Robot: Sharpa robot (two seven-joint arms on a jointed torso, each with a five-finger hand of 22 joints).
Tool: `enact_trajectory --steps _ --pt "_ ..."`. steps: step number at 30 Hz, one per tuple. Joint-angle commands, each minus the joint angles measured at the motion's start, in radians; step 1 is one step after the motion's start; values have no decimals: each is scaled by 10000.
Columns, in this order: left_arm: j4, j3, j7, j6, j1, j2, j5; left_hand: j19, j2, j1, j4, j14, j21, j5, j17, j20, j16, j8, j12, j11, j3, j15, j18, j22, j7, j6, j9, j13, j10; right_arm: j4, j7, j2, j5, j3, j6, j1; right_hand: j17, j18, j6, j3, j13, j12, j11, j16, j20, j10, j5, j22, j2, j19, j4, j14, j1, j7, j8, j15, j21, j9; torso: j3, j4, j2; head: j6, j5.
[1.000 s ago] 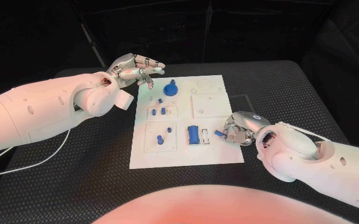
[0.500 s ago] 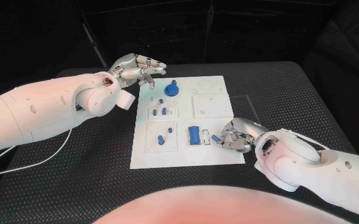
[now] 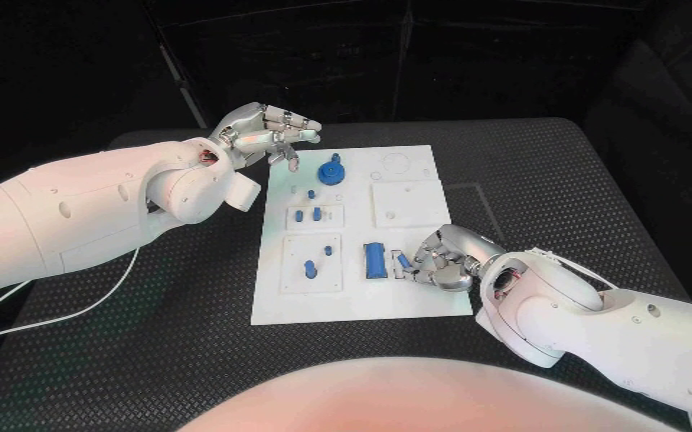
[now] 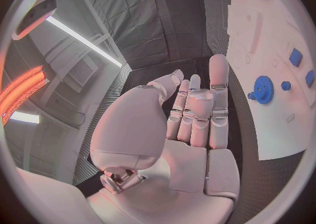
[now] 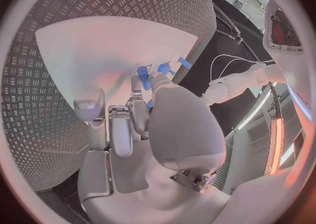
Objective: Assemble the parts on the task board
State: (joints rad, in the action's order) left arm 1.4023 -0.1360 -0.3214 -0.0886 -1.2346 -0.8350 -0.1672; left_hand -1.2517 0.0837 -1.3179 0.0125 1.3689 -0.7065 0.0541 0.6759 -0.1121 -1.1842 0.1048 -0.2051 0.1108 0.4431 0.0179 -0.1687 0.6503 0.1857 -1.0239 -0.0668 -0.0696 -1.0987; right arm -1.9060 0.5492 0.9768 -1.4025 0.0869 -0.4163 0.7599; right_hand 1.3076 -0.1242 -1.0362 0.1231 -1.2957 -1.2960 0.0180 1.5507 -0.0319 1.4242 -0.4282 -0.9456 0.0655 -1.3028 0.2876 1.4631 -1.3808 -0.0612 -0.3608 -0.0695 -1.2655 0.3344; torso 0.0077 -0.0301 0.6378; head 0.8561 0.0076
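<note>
Over the white plastic task board's near edge, the right hand, fingers pinching a small blue plastic part, should lower gently, while the left hand hovers loosely curled, holding nothing.

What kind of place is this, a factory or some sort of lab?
Most likely a robot test lab: a black table ringed by dark curtains, a white task board with small blue parts, and strip lights on the room's ceiling.

White task board flat mid-table, small blue parts scattered, blue gear at far edge
</note>
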Motion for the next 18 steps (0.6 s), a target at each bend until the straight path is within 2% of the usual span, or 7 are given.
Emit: enact_trajectory --steps 1,10,12,18 --pt "25 8 -139 35 -13 5 44 61 -53 68 -60 -80 66 44 -4 -27 17 34 -37 -34 -7 -19 -149 -17 -28 55 -16 -16 63 65 -113 -86 297 1 -388 10 2168 129 -60 -92 -16 -57 -42 14 -23 25 -139 -14 6 -78 12 981 272 -12 -31 -70 -48 5 3 -2 2 8 5" --pt "21 8 -99 75 -14 17 45 61 -53 68 -60 -80 66 44 -4 -27 17 34 -37 -34 -7 -19 -149 -17 -28 55 -16 -16 63 367 39 -411 372 2 -244 10 2165 129 -67 -355 -17 -43 -45 13 -21 26 -684 -14 20 -81 14 980 766 -16 -15 -69 -40 46 2 9 5 -8 43" --pt "22 8 -90 85 -15 17 45 61 -53 68 -60 -80 66 44 -4 -27 17 34 -37 -34 -7 -19 -149 -17 -28 55 -16 -16 63 427 76 -456 375 2 -179 10 2156 127 -67 -401 -9 -31 -47 9 -21 20 -745 -6 14 -77 16 978 830 -17 -12 -68 -34 50 -8 22 8 8 32" --pt "12 8 -40 139 -16 21 45 60 -47 68 -56 -88 70 43 -35 -26 27 32 -40 -35 -9 -20 -149 -20 -29 64 -14 -15 73 537 91 -575 245 3 -107 11 2139 122 -70 -451 3 -16 -43 2 -22 11 -777 22 43 -63 -8 974 853 -10 -12 -69 -18 57 9 -9 0 24 92"
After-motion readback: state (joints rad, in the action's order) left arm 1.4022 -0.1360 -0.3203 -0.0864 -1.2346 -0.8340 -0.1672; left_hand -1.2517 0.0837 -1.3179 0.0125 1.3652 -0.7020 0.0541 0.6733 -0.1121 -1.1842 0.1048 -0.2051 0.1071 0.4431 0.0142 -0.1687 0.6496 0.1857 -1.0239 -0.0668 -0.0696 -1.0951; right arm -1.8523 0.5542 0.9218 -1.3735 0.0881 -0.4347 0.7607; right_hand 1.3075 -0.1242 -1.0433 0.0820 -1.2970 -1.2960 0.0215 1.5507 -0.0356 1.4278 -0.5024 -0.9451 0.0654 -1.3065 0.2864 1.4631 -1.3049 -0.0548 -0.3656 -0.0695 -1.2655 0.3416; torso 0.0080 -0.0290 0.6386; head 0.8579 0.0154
